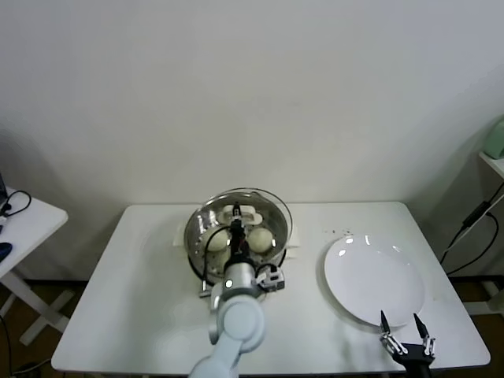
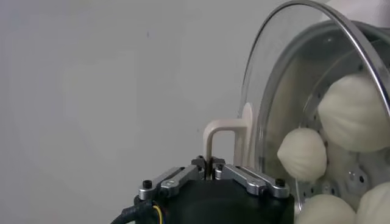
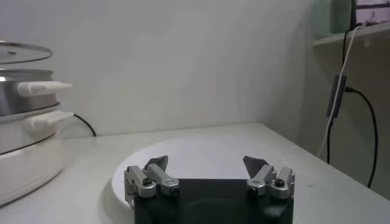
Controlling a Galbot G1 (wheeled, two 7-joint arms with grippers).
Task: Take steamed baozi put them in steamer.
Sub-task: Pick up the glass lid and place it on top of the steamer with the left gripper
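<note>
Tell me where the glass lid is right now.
The glass lid sits over the steamer at table centre in the head view, its handle pinched by the left hand, left of the empty plate.

The left arm [image 1: 236, 311] covers the steamer's [image 1: 206, 211] near rim in the head view. In the left wrist view the glass lid [image 2: 268, 73] and buns [image 2: 303, 153] run off the edge. The right wrist view crops the steamer's body.

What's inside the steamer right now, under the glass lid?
Through the glass lid, held by the left gripper, baozi sit on the steamer's perforated tray. Four show in the left wrist view; the arm hides part of the pot in the head view.
</note>
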